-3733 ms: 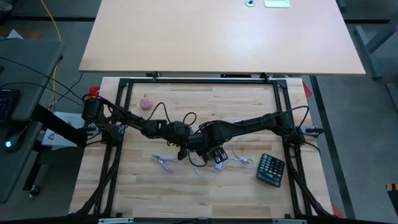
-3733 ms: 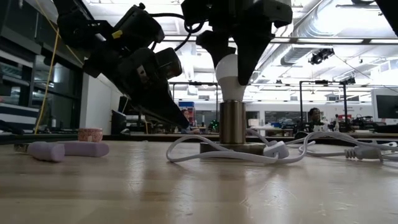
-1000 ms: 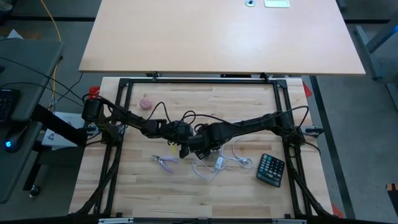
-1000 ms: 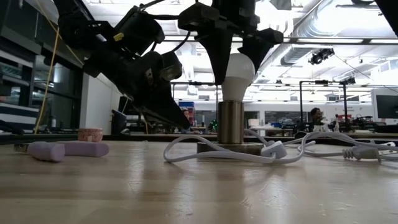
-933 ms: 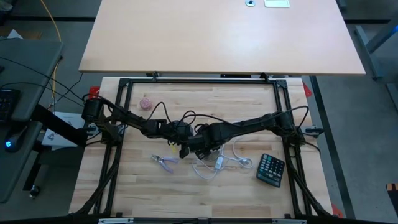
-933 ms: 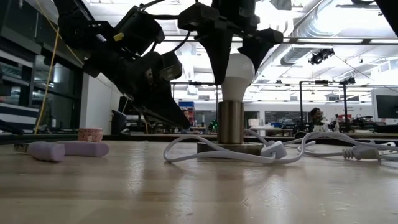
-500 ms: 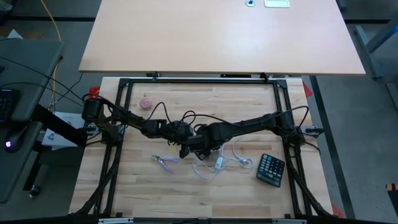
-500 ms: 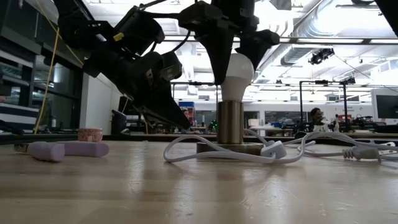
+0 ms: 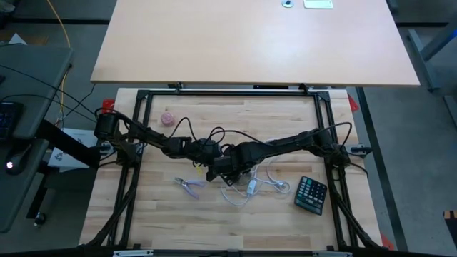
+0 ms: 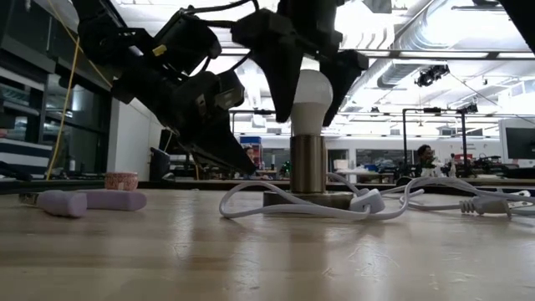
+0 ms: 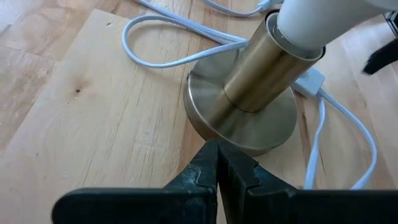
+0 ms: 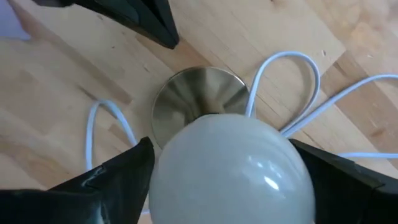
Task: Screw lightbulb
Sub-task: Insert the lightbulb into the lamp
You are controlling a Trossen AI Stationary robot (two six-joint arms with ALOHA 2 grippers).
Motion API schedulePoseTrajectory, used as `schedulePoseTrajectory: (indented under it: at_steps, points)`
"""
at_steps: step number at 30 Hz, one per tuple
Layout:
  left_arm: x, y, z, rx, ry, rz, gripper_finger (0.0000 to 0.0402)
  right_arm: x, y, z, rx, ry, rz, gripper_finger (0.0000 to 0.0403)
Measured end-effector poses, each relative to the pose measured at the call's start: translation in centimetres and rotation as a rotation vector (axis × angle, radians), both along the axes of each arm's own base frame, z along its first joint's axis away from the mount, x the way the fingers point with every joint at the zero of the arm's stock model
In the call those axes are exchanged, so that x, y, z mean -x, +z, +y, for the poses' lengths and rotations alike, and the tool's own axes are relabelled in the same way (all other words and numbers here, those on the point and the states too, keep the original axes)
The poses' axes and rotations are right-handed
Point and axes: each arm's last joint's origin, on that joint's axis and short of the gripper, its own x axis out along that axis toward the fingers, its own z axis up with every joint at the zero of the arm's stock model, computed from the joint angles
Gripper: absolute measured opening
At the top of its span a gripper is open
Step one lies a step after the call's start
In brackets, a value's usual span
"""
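Lightbulb [image 10: 307, 100]: seated upright in the brass socket [image 10: 308, 165] at the centre of the low view, its base inside the socket's mouth.
Right claw [image 12: 227, 177]: set over the bulb from above; both fingers [image 12: 109, 180] are spread on either side of the globe, touching or nearly so.
Left claw [image 11: 217, 163]: fingers pressed together, tips at the rim of the socket's round foot [image 11: 205, 106].
White cord [image 10: 251, 199]: looped on the tabletop [image 10: 251, 259] around the socket.
Elsewhere: pliers [image 9: 189, 185] lower left of centre, calculator [image 9: 311, 194] lower right in the high view.
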Motion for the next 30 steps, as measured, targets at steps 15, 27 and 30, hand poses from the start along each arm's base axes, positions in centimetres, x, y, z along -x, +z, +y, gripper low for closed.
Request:
schedulePoseTrajectory:
  at_steps: [15, 27, 30]
  points:
    - [0.0, 0.0, 0.0, -0.005, 0.005, 0.002, 0.0, 0.2, 2.5, -0.6, -0.044, 0.431, -0.008, 0.0353]
    - [0.0, 0.0, 0.0, -0.005, 0.005, 0.001, 0.0, -0.2, 6.9, -0.6, 0.068, 1.091, -0.091, 0.0353]
    - [0.0, 0.0, 0.0, -0.005, 0.005, 0.001, 0.0, -0.2, 7.4, -0.6, 0.066, 1.126, -0.114, 0.0353]
